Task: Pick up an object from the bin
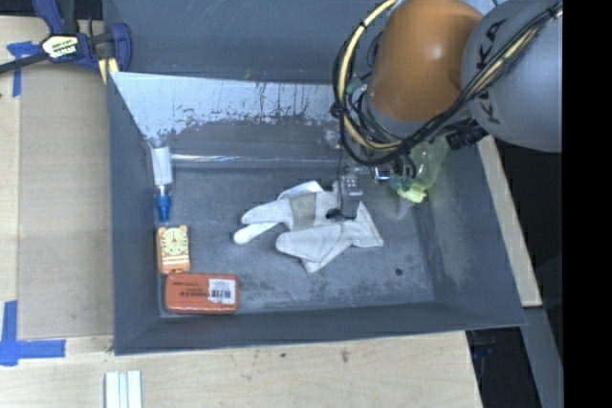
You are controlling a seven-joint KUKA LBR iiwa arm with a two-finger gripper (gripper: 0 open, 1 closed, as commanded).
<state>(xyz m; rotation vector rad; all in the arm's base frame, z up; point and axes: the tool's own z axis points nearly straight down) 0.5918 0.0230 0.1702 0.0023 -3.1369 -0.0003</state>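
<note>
Pincer stands over the 2 o'clock part of a crumpled white glove lying at the centre of the bin; whether it is open or closed, or grips the glove, cannot be told. A blue-tipped syringe, a small yellow box and an orange packet lie toward 8 o'clock, well apart from it.

A rounded grey arm with black KUKA lettering — an orange dome cover, looped black and yellow cables, a small grey metal claw.
</note>
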